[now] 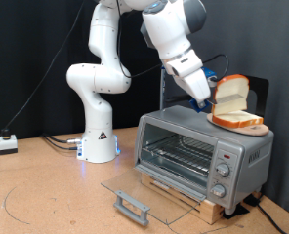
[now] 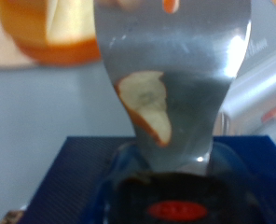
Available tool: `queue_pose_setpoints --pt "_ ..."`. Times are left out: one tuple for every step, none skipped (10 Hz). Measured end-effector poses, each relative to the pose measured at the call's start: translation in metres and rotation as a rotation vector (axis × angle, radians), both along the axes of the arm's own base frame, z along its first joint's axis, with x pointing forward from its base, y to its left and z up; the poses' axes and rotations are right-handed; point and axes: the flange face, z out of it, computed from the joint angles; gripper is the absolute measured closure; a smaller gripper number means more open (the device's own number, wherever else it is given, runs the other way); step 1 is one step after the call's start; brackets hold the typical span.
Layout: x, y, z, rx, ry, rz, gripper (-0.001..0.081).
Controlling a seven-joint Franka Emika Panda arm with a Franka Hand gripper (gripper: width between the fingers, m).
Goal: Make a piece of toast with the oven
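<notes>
Your oven (image 1: 198, 156) stands on a wooden board on the table (image 1: 47, 190), with its glass door (image 1: 140, 195) dropped fully open and the wire rack (image 1: 179, 156) exposed. On the oven's top, towards the exterior view's right, a round wooden plate (image 1: 244, 127) carries one flat slice (image 1: 237, 120) and one upright slice. The gripper (image 1: 211, 100) sits just left of that plate, pinching a metal spatula by its handle. In the wrist view, a metal spatula-like blade (image 2: 171, 75) fills the frame; the fingers themselves are hidden there.
</notes>
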Motion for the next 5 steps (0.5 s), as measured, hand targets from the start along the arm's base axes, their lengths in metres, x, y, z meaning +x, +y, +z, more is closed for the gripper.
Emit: queue_pose_setpoints --pt "-0.001 -0.009 -0.001 -0.021 0.004 -0.004 0.0410" --pt "-0.003 -0.017 -0.004 -0.037 0.004 -0.002 0.0410" --pt "-0.005 -0.024 -0.007 -0.049 0.003 0.004 0.0410" --pt "-0.008 -0.030 -0.010 -0.059 0.004 0.009 0.0410" --pt "-0.011 -0.034 -0.013 -0.068 0.008 0.013 0.0410"
